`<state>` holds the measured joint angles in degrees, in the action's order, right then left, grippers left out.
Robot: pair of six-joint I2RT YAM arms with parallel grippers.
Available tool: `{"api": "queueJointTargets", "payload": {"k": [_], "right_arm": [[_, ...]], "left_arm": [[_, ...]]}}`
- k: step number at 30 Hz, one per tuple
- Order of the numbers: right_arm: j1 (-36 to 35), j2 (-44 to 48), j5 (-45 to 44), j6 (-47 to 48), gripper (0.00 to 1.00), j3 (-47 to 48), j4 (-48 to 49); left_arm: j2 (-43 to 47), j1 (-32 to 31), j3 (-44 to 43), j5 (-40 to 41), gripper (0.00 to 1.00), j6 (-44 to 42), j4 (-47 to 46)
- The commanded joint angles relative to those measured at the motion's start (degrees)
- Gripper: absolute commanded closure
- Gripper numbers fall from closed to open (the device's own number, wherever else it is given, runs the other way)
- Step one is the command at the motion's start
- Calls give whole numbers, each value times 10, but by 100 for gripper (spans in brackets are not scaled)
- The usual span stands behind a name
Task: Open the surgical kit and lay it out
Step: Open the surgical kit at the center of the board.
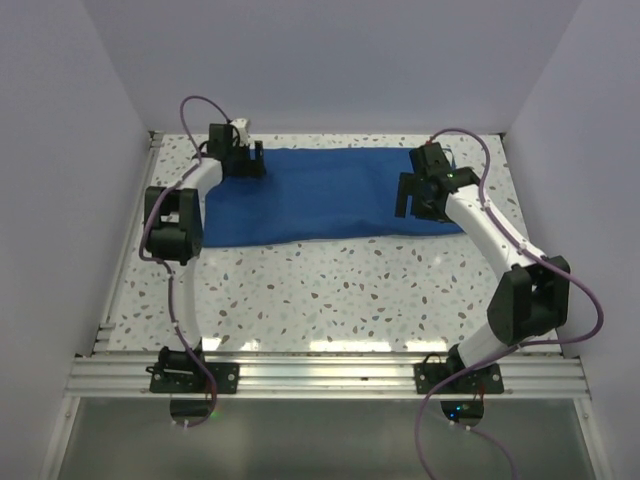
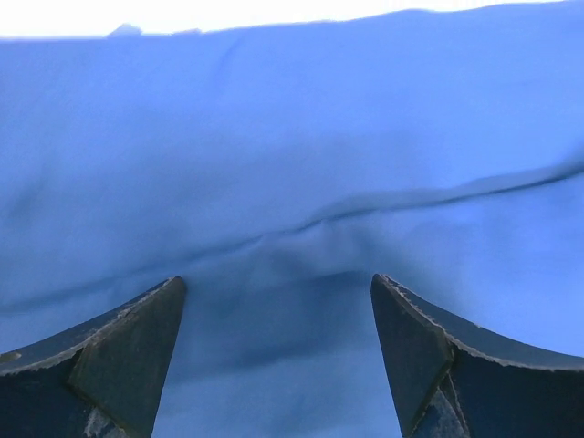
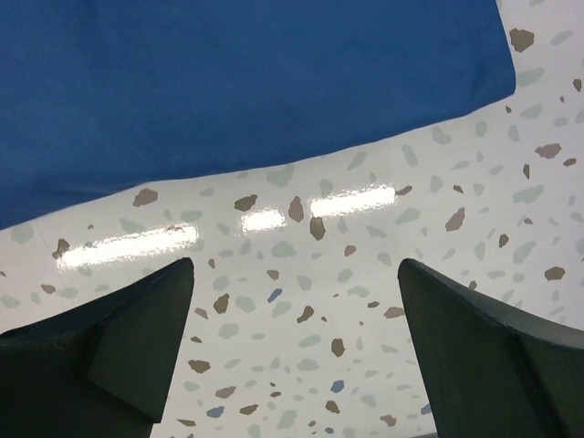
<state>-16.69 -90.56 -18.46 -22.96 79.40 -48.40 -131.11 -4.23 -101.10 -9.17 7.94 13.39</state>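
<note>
Both spread wide and empty, left gripper (image 2: 278, 285) and right gripper (image 3: 297, 265) hover at the folded blue cloth wrap's (image 1: 320, 195) ends; unwrapping not yet done.

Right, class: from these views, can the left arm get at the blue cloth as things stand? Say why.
Probably yes: the left gripper sits open, low over the blue cloth near its far left corner, and nothing lies between them.

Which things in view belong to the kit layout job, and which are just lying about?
Belongs to the job: blue cloth wrap; left gripper, open over it; right gripper, open at its right edge.
Just there: speckled table; aluminium rail.
</note>
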Motion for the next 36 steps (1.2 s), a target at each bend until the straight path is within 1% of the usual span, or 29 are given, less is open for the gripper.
{"api": "queueJointTargets", "payload": {"k": [1,3,6,8,9,12,16,17,20,25,27,28,29,30,31,32,33,34,35,36], "right_arm": [[-5,34,-3,0,1,20,-29],[-7,41,-12,3,1,18,-40],[-7,52,-20,5,1,12,-48],[-7,59,-21,5,1,5,-49],[-7,61,-21,7,1,4,-51],[-7,63,-25,9,1,8,-63],[-7,59,-35,14,1,18,-75],[-6,58,-36,15,1,20,-76],[-8,53,-38,13,1,16,-77],[-15,52,-40,5,1,3,-76],[-18,52,-40,4,1,0,-76],[-19,52,-42,4,1,-2,-77],[-21,51,-44,4,1,-2,-78],[-21,50,-47,4,1,-2,-78],[-21,50,-50,5,1,-2,-78],[-22,50,-53,5,1,-2,-80],[-22,50,-56,5,1,-2,-81],[-22,49,-57,5,1,-2,-81],[-22,49,-58,5,1,-1,-82],[-22,48,-59,5,1,1,-82]], "left_arm": [[-16,5,-73,-113,14,-28,-19],[-19,6,-85,-166,13,-44,-17],[-37,7,-104,-209,13,-60,-7],[-56,11,-123,-225,13,-60,1],[-80,12,-147,-237,13,-56,7],[-111,15,-178,-267,15,-57,30],[-104,18,-152,-277,22,-64,30],[-100,19,-143,-286,25,-65,26],[-87,28,-111,-318,28,-52,10],[-68,42,-86,-363,34,-41,-4],[-61,42,-81,-375,39,-36,-9],[-60,42,-81,-379,50,-34,-10],[-59,42,-81,-382,53,-32,-10],[-59,42,-80,-384,60,-31,-10],[-59,57,-80,-384,73,-29,-10],[-60,57,-80,-384,79,-26,-12],[-61,57,-79,-383,82,-25,-12],[-62,57,-79,-386,90,-22,-13],[-64,57,-76,-386,96,-20,-15],[-64,57,-74,-386,98,-18,-16]]}}
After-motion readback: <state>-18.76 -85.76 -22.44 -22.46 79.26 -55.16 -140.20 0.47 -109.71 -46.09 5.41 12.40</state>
